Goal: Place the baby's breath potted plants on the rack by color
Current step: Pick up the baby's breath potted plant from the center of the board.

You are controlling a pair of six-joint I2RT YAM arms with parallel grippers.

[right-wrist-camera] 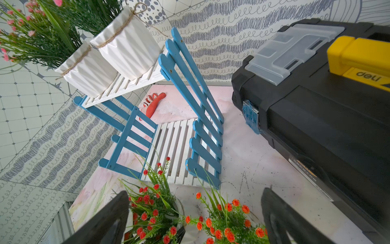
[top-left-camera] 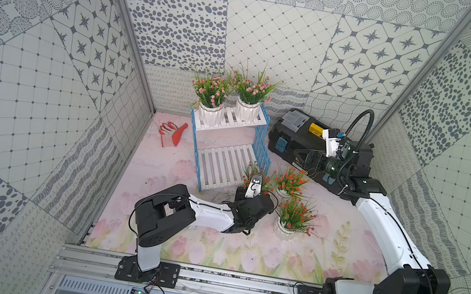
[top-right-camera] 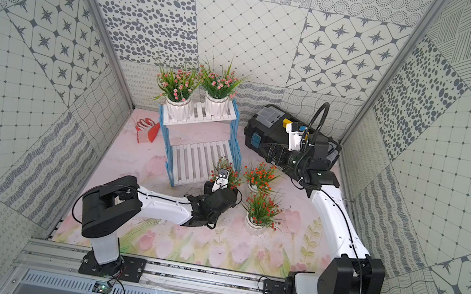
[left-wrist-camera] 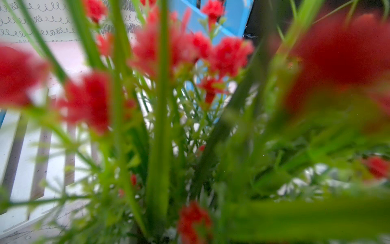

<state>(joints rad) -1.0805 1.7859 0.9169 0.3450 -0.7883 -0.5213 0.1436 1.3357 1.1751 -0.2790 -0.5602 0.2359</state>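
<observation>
Two pink baby's breath potted plants [top-left-camera: 212,93] [top-left-camera: 253,92] stand on the top shelf of the blue-and-white rack [top-left-camera: 224,165]. Three orange-red ones are on the mat to the rack's right. My left gripper [top-left-camera: 247,196] is at the one beside the lower shelf's front corner [top-left-camera: 255,174]. Its foliage [left-wrist-camera: 164,126] fills the left wrist view and hides the fingers, which are shut on its pot [right-wrist-camera: 179,209]. My right gripper [right-wrist-camera: 194,221] hangs open above a second orange-red plant [right-wrist-camera: 228,224], near the toolbox. The third [top-left-camera: 294,216] stands nearer the front.
A black toolbox [top-left-camera: 309,140] with a yellow handle lies at the back right, close behind my right gripper [top-left-camera: 301,159]. A red-and-white glove [top-left-camera: 171,134] lies left of the rack by the wall. The rack's lower shelf [right-wrist-camera: 179,147] holds nothing.
</observation>
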